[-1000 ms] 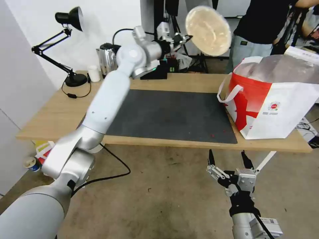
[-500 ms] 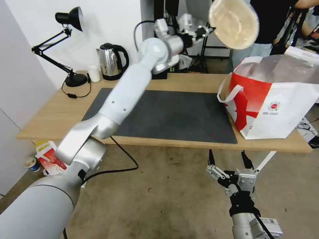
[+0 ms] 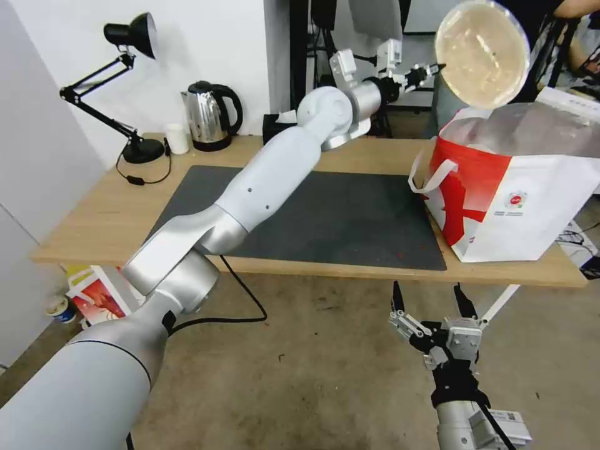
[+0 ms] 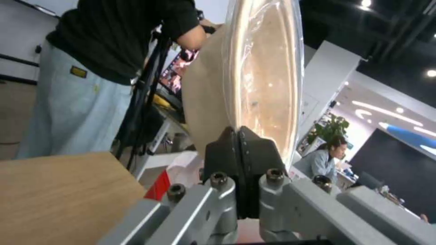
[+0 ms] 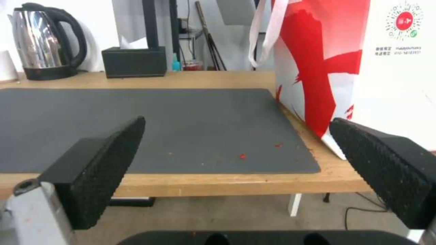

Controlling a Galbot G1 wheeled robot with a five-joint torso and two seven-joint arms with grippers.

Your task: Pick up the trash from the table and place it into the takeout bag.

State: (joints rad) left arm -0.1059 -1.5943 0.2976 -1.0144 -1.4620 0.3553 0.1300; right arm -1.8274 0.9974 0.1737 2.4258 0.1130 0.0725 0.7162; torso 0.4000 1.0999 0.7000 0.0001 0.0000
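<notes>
While left gripper (image 3: 435,67) pinches beige bowl (image 3: 482,53) rim above takeout bag (image 3: 509,187), right gripper (image 3: 430,303) is held wide open in front of table (image 3: 94,219).

- left gripper (image 3: 435,67) swung the shallow beige round bowl (image 3: 482,53) toward 3 o'clock, now right above the white-and-red takeout bag (image 3: 512,187)
- steel kettle (image 3: 209,116) uncovered
</notes>
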